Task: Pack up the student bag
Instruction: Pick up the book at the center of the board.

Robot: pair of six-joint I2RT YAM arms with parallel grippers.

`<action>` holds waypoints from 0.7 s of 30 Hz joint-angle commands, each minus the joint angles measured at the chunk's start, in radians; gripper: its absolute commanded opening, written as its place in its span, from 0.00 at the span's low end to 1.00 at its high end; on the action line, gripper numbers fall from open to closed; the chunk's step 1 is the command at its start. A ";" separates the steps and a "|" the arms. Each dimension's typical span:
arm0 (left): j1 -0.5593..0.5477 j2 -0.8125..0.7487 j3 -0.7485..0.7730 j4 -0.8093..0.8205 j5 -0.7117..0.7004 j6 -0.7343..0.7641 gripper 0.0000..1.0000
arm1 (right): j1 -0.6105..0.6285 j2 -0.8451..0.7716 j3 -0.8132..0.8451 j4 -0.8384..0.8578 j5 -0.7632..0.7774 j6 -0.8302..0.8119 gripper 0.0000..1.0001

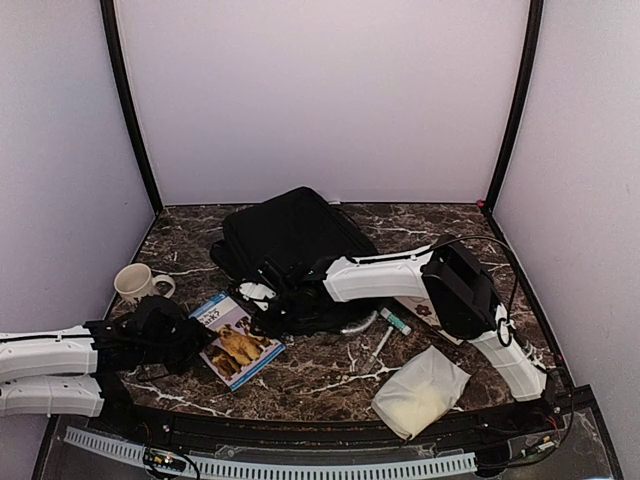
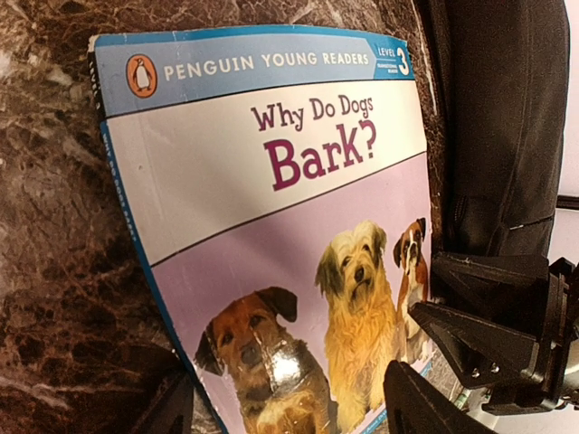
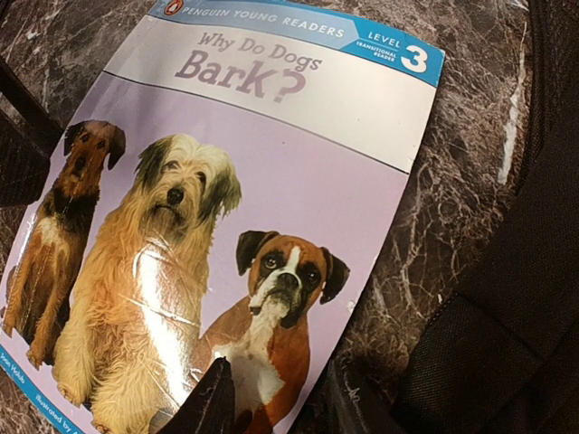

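Bag (image 1: 295, 235): lies flat at back-centre of the table (image 1: 330, 375); its near edge is hidden under the right arm.
Right gripper (image 3: 280, 402): half open, astride a corner of the book (image 3: 226, 226) beside the bag, nothing visibly gripped.
Left gripper (image 2: 289, 407): wide open over the book, empty.
Wrist views only: the book's title is readable.
Top view only: mug (image 1: 133, 283), white pouch (image 1: 420, 390).
Surface: dark marble; pale walls.
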 commanded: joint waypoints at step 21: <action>-0.007 -0.002 -0.153 0.557 0.098 0.101 0.49 | -0.018 0.167 -0.077 -0.281 0.109 -0.020 0.35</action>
